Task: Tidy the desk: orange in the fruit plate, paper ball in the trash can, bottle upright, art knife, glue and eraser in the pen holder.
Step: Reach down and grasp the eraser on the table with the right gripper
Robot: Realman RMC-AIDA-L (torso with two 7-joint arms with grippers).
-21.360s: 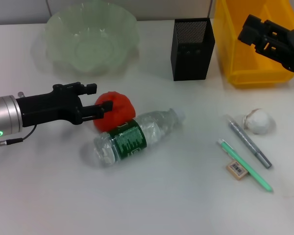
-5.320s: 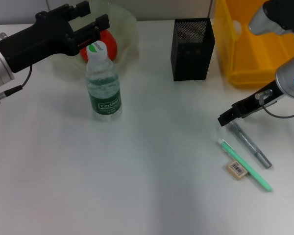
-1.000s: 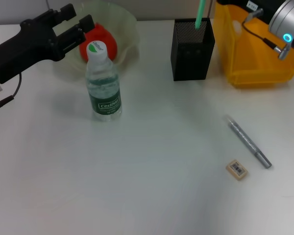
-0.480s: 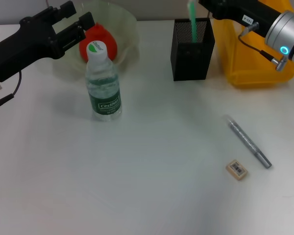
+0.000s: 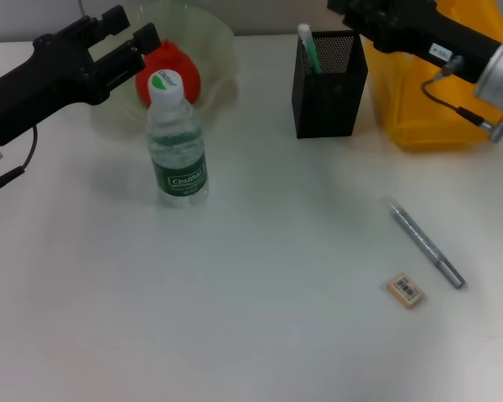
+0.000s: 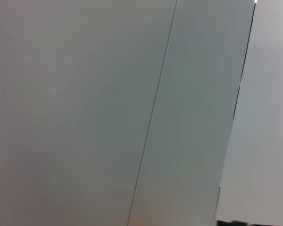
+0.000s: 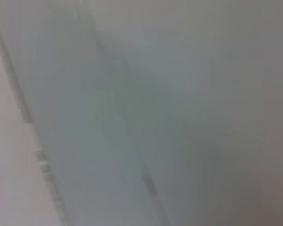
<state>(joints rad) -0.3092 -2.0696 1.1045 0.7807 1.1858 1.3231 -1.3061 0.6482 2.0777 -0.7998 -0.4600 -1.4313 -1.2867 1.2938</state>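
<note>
The orange (image 5: pixel 173 70) lies in the pale-green fruit plate (image 5: pixel 215 38) at the back left. The bottle (image 5: pixel 177 157) stands upright in front of the plate. My left gripper (image 5: pixel 131 33) is open and empty, hovering by the orange above the plate's left side. The black mesh pen holder (image 5: pixel 331 88) stands at the back centre with a slim green tool with a white end (image 5: pixel 308 46) leaning inside it. My right gripper (image 5: pixel 350 12) is just above the holder's far edge and holds nothing. A grey pen-shaped tool (image 5: pixel 426 244) and the tan eraser (image 5: pixel 405 290) lie at the front right. The paper ball is out of view.
The yellow trash can (image 5: pixel 432 105) stands right of the pen holder, under my right arm. Both wrist views show only a plain grey surface.
The slim green tool has dropped from my right gripper into the pen holder and now leans at its left side. My right gripper has shifted left. The left arm has risen.
</note>
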